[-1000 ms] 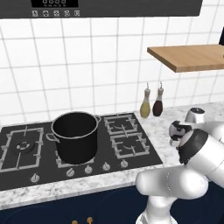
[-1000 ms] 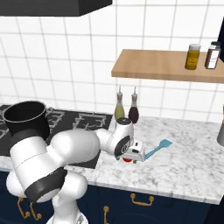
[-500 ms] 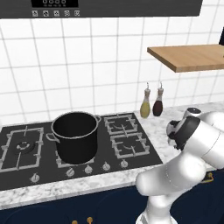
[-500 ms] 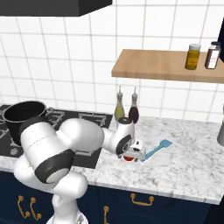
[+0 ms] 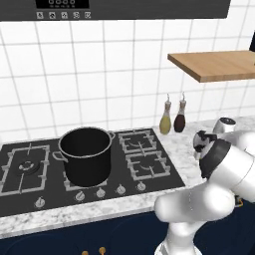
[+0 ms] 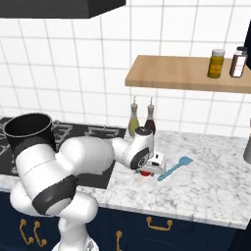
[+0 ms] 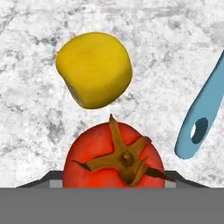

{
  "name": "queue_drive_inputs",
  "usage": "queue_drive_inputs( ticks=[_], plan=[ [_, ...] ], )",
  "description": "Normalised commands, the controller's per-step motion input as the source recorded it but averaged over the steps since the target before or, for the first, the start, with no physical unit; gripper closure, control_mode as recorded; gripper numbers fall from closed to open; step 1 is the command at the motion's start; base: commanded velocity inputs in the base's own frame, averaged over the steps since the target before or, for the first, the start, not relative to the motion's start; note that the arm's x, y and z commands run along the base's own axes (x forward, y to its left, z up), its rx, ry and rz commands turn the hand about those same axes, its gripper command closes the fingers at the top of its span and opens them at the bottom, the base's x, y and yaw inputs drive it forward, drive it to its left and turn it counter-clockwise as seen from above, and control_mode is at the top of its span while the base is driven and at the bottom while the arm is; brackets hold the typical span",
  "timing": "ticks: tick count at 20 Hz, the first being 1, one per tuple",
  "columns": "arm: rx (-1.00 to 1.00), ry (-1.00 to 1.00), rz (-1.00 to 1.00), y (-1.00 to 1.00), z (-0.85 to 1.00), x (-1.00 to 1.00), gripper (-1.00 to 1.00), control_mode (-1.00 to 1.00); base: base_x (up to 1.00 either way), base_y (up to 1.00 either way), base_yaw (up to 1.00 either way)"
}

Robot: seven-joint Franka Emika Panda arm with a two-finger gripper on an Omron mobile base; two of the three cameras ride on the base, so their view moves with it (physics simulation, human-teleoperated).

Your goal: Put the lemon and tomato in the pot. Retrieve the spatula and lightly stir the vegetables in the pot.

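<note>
black and deep, the pot [image 5: 85, 154] sits on the hob [image 5: 149, 167], far left of everything else, a shiny rim round its mouth and a small handle poking out at its side. it stands upright, well apart from the fruit. just right of the hob, against the tiled wall, two bottles side by side: a yellow-green bottle [image 6: 134, 122] and a dark bottle [image 6: 149, 121].

on to the marble counter [image 6: 211, 181], right of the hob. here the white arm reaches low, and the hand [image 6: 148, 171] is a little above the counter top, right over a red shape, the tomato [image 6: 145, 172], barely peeking out under it in the right base view. the hand view looks straight down on it: the tomato [image 7: 114, 155] with its brown stem star sits close in at the bottom edge, a dark finger tip [image 7: 48, 179] at each flank. whether those tips are pressing the tomato or just bracketing it, cannot tell.

touching or nearly touching the tomato on its far side in the hand view, the lemon [image 7: 94, 69], a stubby yellow lump, lies on the marble.

further right of the tomato, the light-blue spatula [image 6: 174, 168] lies flat on the counter, slanting, near the hand but apart from it. in the hand view its handle end [image 7: 200, 120] shows a round hanging hole.

above, on the wall, a wooden shelf [image 6: 181, 74] carries two jars.
</note>
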Motion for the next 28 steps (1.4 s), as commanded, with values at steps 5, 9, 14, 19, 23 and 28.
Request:
queue_drive_inputs(
  ticks=[5,9,14,19,23,28],
  plan=[
    [0.0,-0.07,0.0,0.85,1.0,-0.38,1.0,-1.0,0.0,0.0,0.0],
    [0.0,0.0,0.03,1.0,1.0,-0.23,1.0,-1.0,0.0,0.0,0.0],
    [0.0,0.0,0.1,1.0,0.87,-0.17,1.0,-1.0,0.0,0.0,0.0],
    [0.0,0.0,0.15,1.0,0.69,-0.09,1.0,-1.0,0.0,0.0,0.0],
    [0.0,0.0,0.16,1.0,0.49,-0.01,1.0,-1.0,0.0,0.0,0.0],
    [-0.01,0.0,0.15,1.0,0.39,0.0,1.0,-1.0,0.0,0.0,0.0]
  ],
)
